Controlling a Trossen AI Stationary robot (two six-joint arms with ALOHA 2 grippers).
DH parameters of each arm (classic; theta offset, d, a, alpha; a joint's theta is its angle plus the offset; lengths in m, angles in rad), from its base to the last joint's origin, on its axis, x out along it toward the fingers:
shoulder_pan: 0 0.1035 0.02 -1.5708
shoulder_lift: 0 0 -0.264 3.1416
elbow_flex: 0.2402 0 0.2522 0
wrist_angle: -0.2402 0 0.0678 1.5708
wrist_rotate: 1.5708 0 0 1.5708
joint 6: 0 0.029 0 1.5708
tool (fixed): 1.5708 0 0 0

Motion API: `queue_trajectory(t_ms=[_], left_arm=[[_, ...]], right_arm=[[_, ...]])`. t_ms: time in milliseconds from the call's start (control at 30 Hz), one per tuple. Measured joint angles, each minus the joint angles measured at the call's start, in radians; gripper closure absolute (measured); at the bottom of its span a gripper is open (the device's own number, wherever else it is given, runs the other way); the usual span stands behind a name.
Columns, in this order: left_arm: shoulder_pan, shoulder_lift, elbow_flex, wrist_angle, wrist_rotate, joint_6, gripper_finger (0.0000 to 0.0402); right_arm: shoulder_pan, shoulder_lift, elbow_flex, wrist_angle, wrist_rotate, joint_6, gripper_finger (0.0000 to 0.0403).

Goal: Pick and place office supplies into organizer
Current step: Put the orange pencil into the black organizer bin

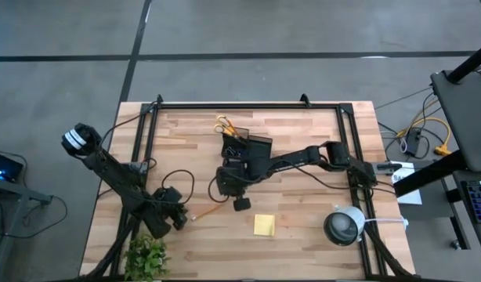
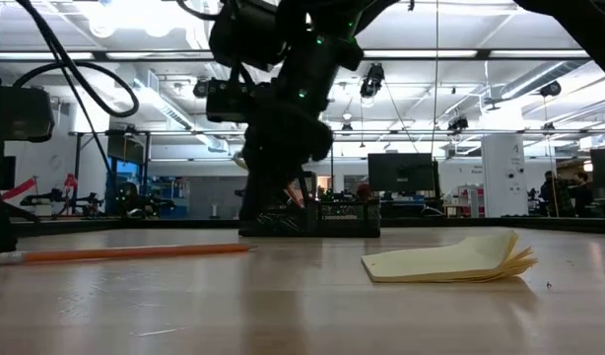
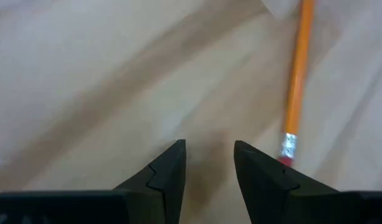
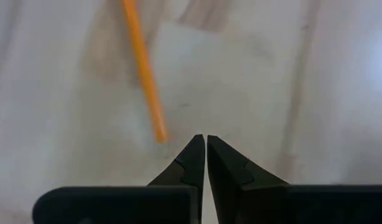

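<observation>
Two end effectors empty: left [image 3: 208,163] parted near pencil [image 3: 297,81] eraser; right [image 4: 205,152] shut, seemingly mid-table.

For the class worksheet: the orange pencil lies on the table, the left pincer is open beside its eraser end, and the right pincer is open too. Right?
One slip: the right pincer is shut, its tips together, as the right wrist view shows. The rest stands: the orange pencil lies on the table, and the left pincer is open beside its eraser end.

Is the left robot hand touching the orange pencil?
Apart. In the left wrist view, the left gripper has open fingers with nothing between them, and bare table shows between them and the orange pencil off to one side.
</observation>
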State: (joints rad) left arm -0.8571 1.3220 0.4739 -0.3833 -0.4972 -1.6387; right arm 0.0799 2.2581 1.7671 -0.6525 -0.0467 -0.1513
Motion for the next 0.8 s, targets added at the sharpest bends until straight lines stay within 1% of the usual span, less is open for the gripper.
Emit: queue_trajectory(t_ms=[67, 200, 367, 433, 567, 600, 700, 800], left_arm=[[-0.002, 0.0, 0.023, 0.021, 0.028, 0.011, 0.0281], [-0.001, -0.001, 0.06, 0.016, 0.016, 0.037, 0.0282], [-0.002, 0.0, 0.097, 0.015, 0.013, 0.079, 0.0282], [-0.002, 0.007, 0.103, 0.017, 0.009, 0.082, 0.0282], [-0.002, 0.029, 0.105, 0.015, 0.009, 0.075, 0.0282], [-0.002, 0.036, 0.108, 0.014, 0.008, 0.074, 0.0282], [-0.002, 0.057, 0.119, 0.017, 0.007, 0.074, 0.0282], [-0.002, 0.076, 0.13, 0.017, 0.01, 0.074, 0.0282]], right_arm=[[0.008, 0.0, -0.008, -0.012, -0.036, 0.013, 0.0394], [0.046, 0.0, -0.012, -0.025, -0.035, 0.009, 0.0394], [0.086, 0.0, -0.013, -0.023, -0.036, -0.039, 0.0394], [0.089, 0.002, -0.016, -0.022, -0.026, -0.04, 0.0394], [0.087, 0.005, -0.016, -0.019, 0.045, -0.035, 0.0394], [0.085, 0.005, -0.011, -0.017, 0.049, -0.036, 0.0393], [0.081, 0.003, -0.004, -0.012, 0.05, -0.042, 0.038], [0.081, 0.003, -0.004, -0.024, 0.044, -0.047, 0.0353]])
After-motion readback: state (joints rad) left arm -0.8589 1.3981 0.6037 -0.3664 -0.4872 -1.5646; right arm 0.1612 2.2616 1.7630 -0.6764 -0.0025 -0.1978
